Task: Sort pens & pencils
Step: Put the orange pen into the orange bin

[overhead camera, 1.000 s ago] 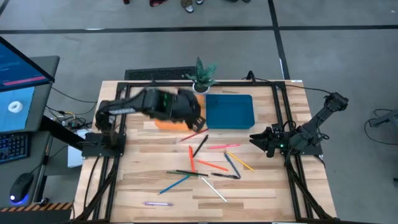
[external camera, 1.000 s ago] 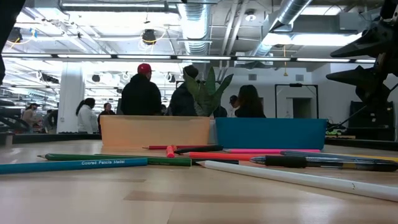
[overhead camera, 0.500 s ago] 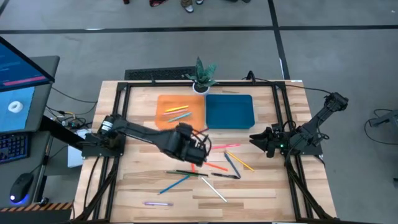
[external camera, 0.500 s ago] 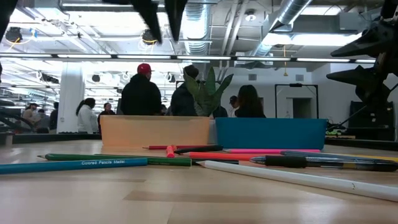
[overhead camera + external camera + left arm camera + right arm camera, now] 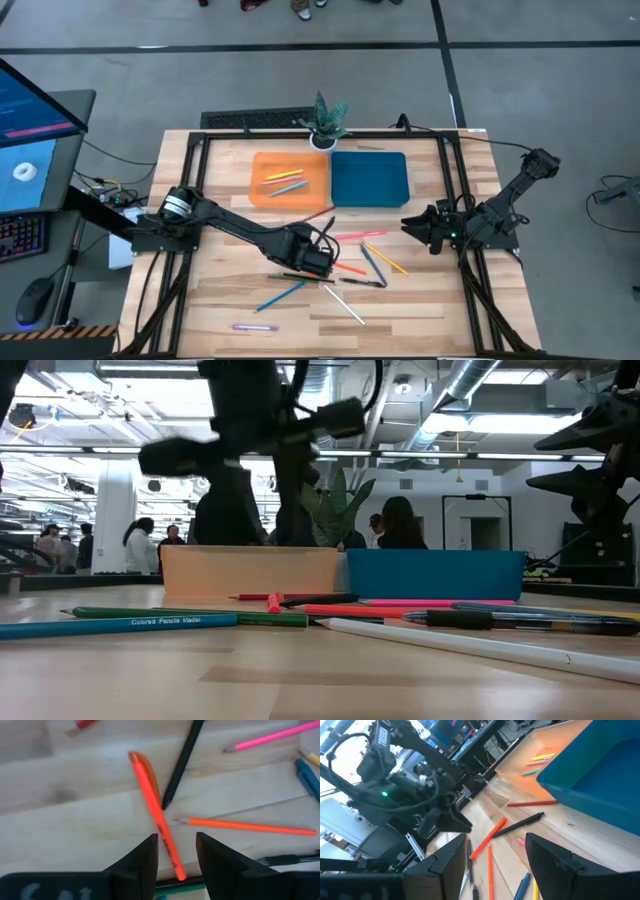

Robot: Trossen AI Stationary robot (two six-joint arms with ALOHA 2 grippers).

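Observation:
Pens and pencils lie scattered on the wooden table's middle [image 5: 340,262]; a few more lie inside the orange tray [image 5: 290,180]. My left gripper [image 5: 312,258] hovers open over the scatter. In the left wrist view its gripper [image 5: 176,839] has one finger on each side of an orange pen [image 5: 150,795] without touching it. A black pen [image 5: 182,760], an orange pencil [image 5: 245,826] and a pink pencil [image 5: 265,737] lie close by. My right gripper [image 5: 408,224] waits open near the table's right edge, by the blue tray [image 5: 368,178].
The orange and blue trays sit side by side at the far middle, with a small potted plant [image 5: 325,120] behind them. A white pencil [image 5: 345,305], a blue pencil [image 5: 278,296] and a purple pen [image 5: 252,327] lie nearer the near edge. People stand in the room beyond.
My left arm has swung from above the orange tray toward the table's near edge, over the scattered pens, and come down; the low view now shows it dropping in from above. The tray with its pencils is uncovered. The right arm has kept still.

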